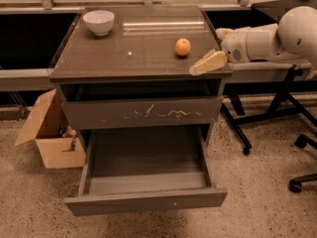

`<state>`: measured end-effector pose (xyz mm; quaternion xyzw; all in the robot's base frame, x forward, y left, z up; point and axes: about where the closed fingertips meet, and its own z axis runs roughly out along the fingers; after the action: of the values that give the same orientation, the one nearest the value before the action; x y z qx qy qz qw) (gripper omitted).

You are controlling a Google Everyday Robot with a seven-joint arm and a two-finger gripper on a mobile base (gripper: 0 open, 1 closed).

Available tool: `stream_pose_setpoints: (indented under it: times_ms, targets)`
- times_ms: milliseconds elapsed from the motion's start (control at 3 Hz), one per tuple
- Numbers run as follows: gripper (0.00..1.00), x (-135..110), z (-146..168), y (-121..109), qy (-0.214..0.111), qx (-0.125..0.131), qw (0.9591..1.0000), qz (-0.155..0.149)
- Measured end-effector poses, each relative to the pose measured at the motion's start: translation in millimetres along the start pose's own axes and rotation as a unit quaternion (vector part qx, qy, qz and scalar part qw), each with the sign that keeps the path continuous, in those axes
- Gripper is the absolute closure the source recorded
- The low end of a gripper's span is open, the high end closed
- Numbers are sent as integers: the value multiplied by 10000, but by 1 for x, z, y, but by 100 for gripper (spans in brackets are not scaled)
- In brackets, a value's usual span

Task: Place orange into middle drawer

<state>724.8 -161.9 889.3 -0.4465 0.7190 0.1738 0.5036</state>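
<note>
The robot's cream-coloured gripper (199, 68) hovers over the front right corner of the grey-brown cabinet top (133, 58), its tip pointing down and left; whether the claw is open or closed cannot be told from this angle, and it holds nothing visible. The orange (183, 47) sits on the cabinet top just up and left of the claw, near it but not touching. The white arm (267, 41) stretches away to the claw's right. Well below and to the left of the claw, the middle drawer (146, 202) stands pulled out, its grey inside bare. Between that drawer and the claw, a closed drawer front (99, 115) shows pale scratch marks. A white bowl (98, 22) rests far to the claw's left at the back corner, and a cardboard box (49, 133) stands on the floor beyond the cabinet's left side.
</note>
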Motion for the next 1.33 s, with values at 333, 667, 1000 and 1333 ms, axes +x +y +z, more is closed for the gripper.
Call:
stream_pose_setpoints:
  times_ms: [333,667,1000,1333]
  targets:
    - [0,-1,29,-14,-34,92,9998,183]
    - [0,0,63,-25,-25,69,9993,366]
    - [0,0,83,-27,-19,2,9991,424]
    - [18,3,100,-30,-21,-64,9986,529]
